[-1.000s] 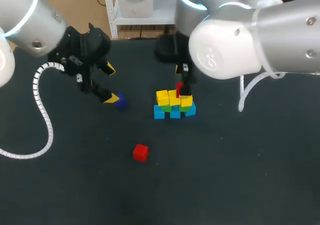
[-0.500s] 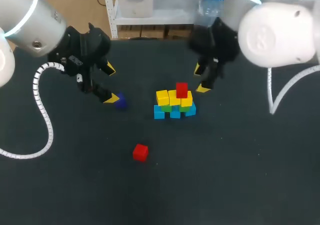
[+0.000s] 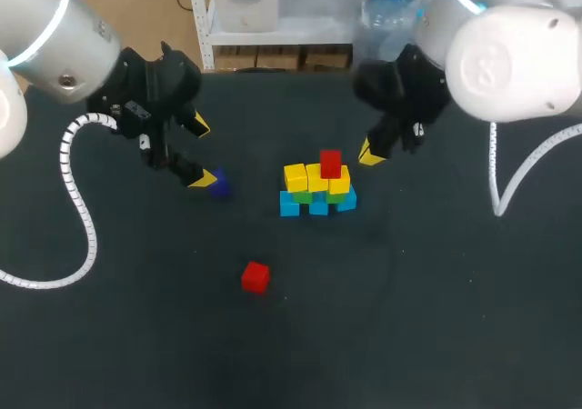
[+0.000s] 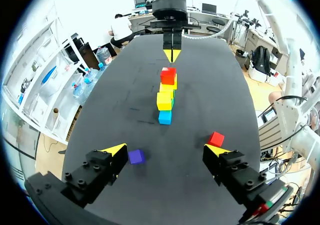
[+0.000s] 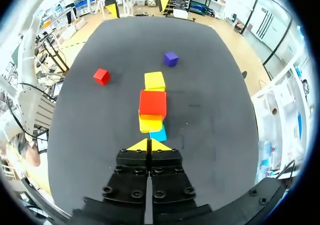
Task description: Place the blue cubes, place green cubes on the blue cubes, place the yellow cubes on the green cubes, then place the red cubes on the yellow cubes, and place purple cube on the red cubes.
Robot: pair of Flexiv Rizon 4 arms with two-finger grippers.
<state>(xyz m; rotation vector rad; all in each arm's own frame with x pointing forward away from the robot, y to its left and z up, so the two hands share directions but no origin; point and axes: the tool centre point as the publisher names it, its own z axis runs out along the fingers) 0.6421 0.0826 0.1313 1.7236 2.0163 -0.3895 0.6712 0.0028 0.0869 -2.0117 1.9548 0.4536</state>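
Left tool: released, its two fingers spread wide, nothing held. It hangs over the dark surface. The purple cube lies on the surface between the fingers, just beside one fingertip; contact with that tip cannot be told. A loose red cube lies just ahead of the other fingertip, apart from it.

Right tool: clenched, yellow tips pressed together, nothing between them. It sits above the surface, near the stack and clear of it.

Stack: directly ahead of the right tool's tips, and well ahead of the left tool, in line with the gap between its fingers. Blue cubes form the base row, green cubes rest on them, yellow cubes sit above those, and one red cube stands on top.

From the right tool, the purple cube and the loose red cube lie beyond the stack, each off to a different side.
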